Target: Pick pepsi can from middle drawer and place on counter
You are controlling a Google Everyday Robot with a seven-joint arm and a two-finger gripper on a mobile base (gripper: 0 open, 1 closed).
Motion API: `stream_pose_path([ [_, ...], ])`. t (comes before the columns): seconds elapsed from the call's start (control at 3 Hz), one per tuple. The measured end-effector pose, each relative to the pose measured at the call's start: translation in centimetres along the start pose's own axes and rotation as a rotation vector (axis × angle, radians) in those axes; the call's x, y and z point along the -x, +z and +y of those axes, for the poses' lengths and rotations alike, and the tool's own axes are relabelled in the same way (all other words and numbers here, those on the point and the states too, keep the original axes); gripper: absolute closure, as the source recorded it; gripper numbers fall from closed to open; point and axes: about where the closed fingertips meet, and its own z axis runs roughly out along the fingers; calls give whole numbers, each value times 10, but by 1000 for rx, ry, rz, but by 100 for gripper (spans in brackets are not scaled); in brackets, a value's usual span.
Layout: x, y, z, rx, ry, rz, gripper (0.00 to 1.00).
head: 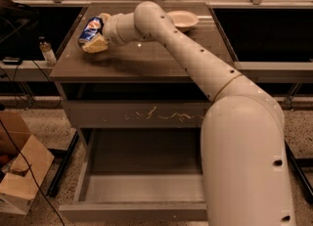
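The blue pepsi can [91, 29] is tilted in my gripper [95, 35], which is opening over the left part of the counter [161, 58]. One pale finger [96, 45] shows under the can, close above the counter top; I cannot tell whether the can touches it. My white arm reaches in from the lower right across the counter. The middle drawer [142, 183] stands pulled open below, its flat floor bare.
A white bowl [182, 19] sits at the back of the counter. The upper drawer front [146, 115] with pale scratch marks is closed. A small clear bottle [47, 51] stands on a ledge at the left. A cardboard box [19, 166] lies on the speckled floor at the lower left.
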Motion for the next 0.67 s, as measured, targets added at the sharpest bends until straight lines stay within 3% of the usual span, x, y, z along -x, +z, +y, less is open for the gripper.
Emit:
stream_pose_path([
  [0.33, 0, 0, 0, 0, 0, 0, 20],
  [0.67, 0, 0, 0, 0, 0, 0, 0],
])
